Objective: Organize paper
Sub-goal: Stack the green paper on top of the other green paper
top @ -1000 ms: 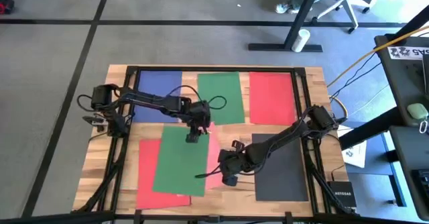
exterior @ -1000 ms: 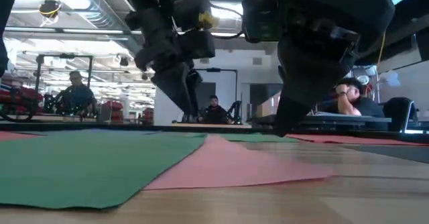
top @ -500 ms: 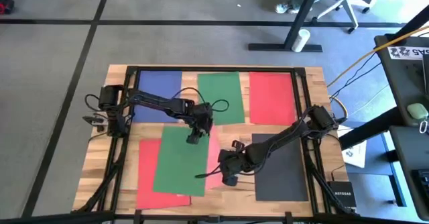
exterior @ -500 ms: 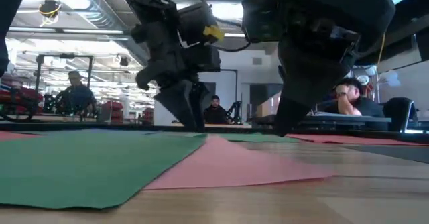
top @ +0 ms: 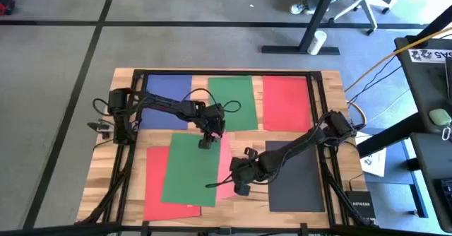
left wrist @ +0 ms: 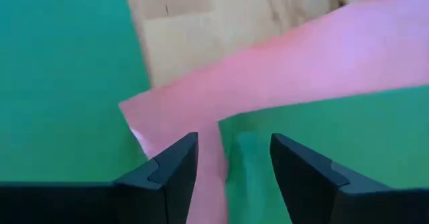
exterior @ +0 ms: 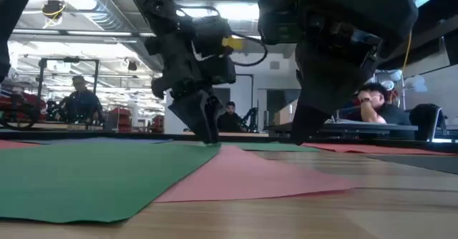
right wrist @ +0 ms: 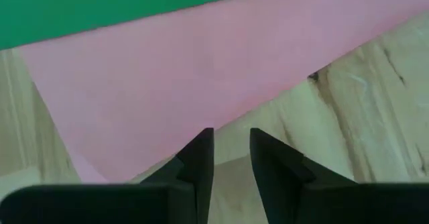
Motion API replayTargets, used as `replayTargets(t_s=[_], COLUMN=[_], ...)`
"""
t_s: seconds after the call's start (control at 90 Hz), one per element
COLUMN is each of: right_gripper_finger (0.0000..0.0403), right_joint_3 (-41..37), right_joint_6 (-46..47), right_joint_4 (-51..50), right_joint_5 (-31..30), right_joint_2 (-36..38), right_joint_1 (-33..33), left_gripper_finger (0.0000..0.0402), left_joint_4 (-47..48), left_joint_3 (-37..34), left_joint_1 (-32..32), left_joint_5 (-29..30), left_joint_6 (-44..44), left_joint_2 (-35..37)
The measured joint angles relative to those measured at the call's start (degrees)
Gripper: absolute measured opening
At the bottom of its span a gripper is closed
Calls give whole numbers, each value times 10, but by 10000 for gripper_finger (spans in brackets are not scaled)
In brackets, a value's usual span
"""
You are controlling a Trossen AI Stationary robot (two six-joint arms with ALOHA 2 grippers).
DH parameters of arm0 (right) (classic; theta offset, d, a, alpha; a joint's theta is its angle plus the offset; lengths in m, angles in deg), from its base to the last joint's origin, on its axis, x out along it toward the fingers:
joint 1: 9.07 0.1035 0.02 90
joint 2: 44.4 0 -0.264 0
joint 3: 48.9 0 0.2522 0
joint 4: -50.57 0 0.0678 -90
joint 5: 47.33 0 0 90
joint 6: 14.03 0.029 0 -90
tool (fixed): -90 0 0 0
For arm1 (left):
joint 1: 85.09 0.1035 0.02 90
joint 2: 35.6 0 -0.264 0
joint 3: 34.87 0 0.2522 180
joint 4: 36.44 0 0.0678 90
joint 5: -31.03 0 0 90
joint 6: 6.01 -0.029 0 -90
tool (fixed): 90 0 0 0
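Here, a light wooden slatted table (top: 332,87) is seen from above with thin flat sheets of plain-coloured paper laid out on it: a blue sheet (top: 168,95), a green sheet (top: 232,102) and a red sheet (top: 287,102) are lined up along the far edge, a dark grey sheet (top: 300,186) is placed at the near right, and a second red sheet (top: 155,186) lies at the near left, partly covered by a second, tilted green sheet (top: 189,169), under whose right side a salmon pink sheet (top: 226,167) is tucked. The left gripper (top: 205,141) is lowered to the far right corner of the tilted green sheet, and its dark fingers (left wrist: 171,174) are seen spread apart, set over the spot where the green edge meets the pink paper. The right gripper (top: 242,186) is held low at the near right edge of the pink sheet, just beside the dark grey one; its fingers (right wrist: 198,158) are parted by a narrow gap, with nothing pinched between them, over the pink edge and bare wood. In the low view, seated people (exterior: 376,106) are seen in the room behind
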Motion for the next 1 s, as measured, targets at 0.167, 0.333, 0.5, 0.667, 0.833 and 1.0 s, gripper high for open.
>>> replayTargets(t_s=[0.167, 0.333, 0.5, 0.667, 0.833, 1.0], right_gripper_finger=[86, 86, 86, 85, 85, 85], right_joint_3=[0, 0, 0, 0, 0, 0], right_joint_6=[0, -6, -6, -5, -5, -5], right_joint_4=[-1, -3, -3, -4, -4, -4], right_joint_5=[0, -6, -6, -6, -6, -7], right_joint_2=[0, 0, 0, 0, 0, 0], right_joint_1=[0, 0, 0, 0, 0, 0], left_gripper_finger=[150, 101, 40, 4, 0, 0], left_joint_4=[-10, -10, -3, 16, 60, 76], left_joint_3=[0, 1, 2, 9, 38, 66], left_joint_1=[0, 0, 0, 0, -6, -6], left_joint_5=[5, 7, 7, 7, 8, 17], left_joint_6=[11, 18, 20, 22, 19, 2], left_joint_2=[-10, -10, -10, -9, -9, -6])
